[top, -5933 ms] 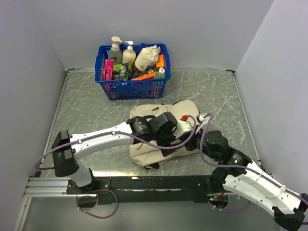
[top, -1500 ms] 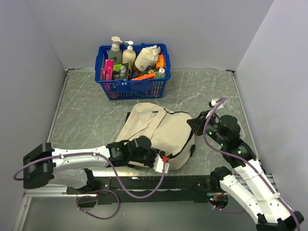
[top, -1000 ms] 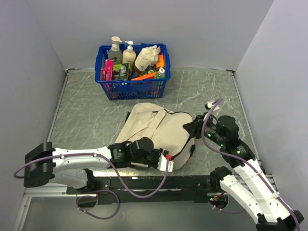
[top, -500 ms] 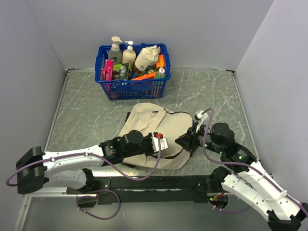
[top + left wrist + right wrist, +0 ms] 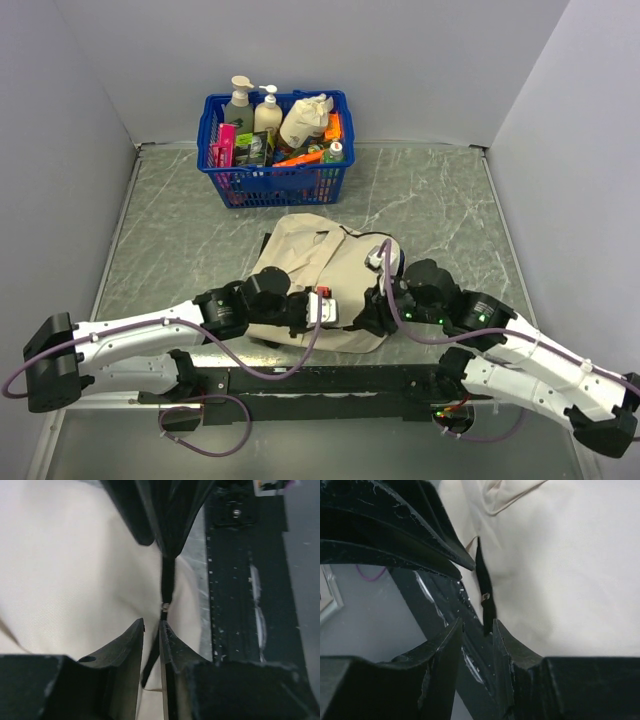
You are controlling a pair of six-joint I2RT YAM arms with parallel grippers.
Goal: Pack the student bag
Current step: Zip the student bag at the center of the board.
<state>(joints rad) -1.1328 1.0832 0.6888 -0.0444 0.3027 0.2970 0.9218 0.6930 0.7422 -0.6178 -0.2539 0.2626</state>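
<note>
The top external camera is fixed high behind the arm bases, facing down and forward across the whole bench (image 5: 440, 210) to the blue basket (image 5: 275, 180) at the far wall. Each wrist camera sits close behind its own tool, the left tool (image 5: 151, 627) and the right tool (image 5: 476, 627), looking along the fingers at near range. All three views share the near edge of the student bag (image 5: 300, 250) beside the black rail (image 5: 330, 380).

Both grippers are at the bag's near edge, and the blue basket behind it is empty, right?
No: the top external view shows the blue basket full of bottles and packets. The left gripper and right gripper are at the student bag's near edge.
</note>
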